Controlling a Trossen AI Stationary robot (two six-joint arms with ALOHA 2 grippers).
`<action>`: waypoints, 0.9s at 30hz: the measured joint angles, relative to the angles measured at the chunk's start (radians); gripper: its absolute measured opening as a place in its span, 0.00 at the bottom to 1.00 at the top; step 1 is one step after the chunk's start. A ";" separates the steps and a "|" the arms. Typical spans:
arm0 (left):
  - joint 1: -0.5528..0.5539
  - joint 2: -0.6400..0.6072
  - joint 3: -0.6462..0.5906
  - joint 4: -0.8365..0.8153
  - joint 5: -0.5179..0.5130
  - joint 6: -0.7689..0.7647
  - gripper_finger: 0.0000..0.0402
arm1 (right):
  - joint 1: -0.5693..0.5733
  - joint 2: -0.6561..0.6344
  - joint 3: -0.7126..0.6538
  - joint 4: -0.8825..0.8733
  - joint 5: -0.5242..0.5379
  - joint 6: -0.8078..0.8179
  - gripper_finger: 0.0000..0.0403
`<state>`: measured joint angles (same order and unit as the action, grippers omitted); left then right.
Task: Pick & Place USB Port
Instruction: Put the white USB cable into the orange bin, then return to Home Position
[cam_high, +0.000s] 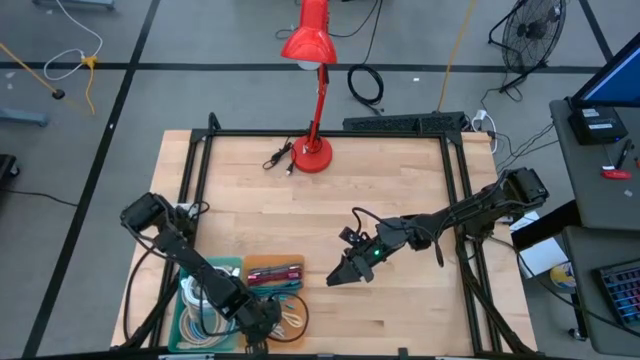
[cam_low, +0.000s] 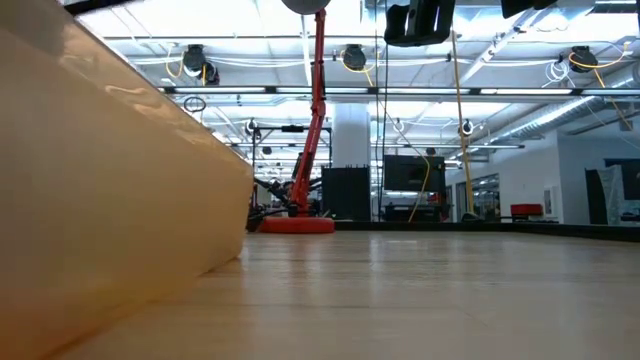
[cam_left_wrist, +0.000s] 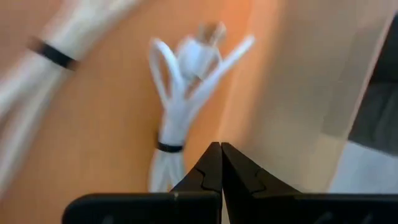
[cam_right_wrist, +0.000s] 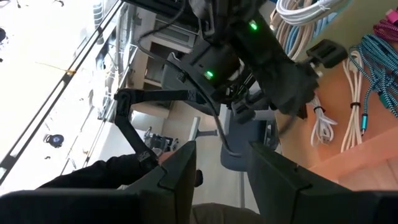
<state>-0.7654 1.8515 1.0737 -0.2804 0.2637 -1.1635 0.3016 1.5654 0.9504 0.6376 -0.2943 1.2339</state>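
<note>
Left tool (cam_high: 262, 322) is down in the tray (cam_high: 195, 335) at the bench's (cam_high: 400, 180) near-left corner, over the orange compartment. Left wrist view: its fingers (cam_left_wrist: 211, 168) are pressed together, tips touching, nothing between them. Just past the tips lies a white cable (cam_left_wrist: 180, 106), coiled and bound with a black tie, on the orange tray floor. Another white bundle with a black band sits beside it, blurred.

Right tool (cam_high: 340, 275) hangs above the bench's middle, toward the near edge, just right of the tray and apart from it. Right wrist view: its fingers (cam_right_wrist: 174, 171) are partly open, gap empty. That view also shows the left arm over the tray, with white cables (cam_right_wrist: 323, 124) and a blue braided cable (cam_right_wrist: 373, 62) in the orange section.

High view: tray holds a teal compartment on the left with pale cables, an orange one with pink and teal cables (cam_high: 275, 275), and a loose loop (cam_high: 295, 315) at its right end. Can't tell which item has the USB port.

Red lamp (cam_high: 312, 150) stands at the far edge, middle, small black cable (cam_high: 278, 158) touching its base. Low view: tray wall (cam_low: 110, 180) fills the left, lamp behind.
</note>
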 joint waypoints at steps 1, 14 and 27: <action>0.000 -0.014 -0.002 -0.003 -0.031 0.005 0.00 | 0.000 0.000 0.000 0.000 0.000 0.000 0.32; 0.097 -0.253 -0.002 -0.160 -0.454 0.103 0.00 | -0.031 0.000 0.000 0.000 0.002 -0.019 0.31; 0.246 -0.567 -0.002 -0.233 -0.793 0.376 0.00 | -0.292 0.001 0.000 0.118 -0.103 -0.154 0.00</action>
<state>-0.5199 1.2845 1.0714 -0.5136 -0.5289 -0.7879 0.0099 1.5661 0.9508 0.7560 -0.3974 1.0803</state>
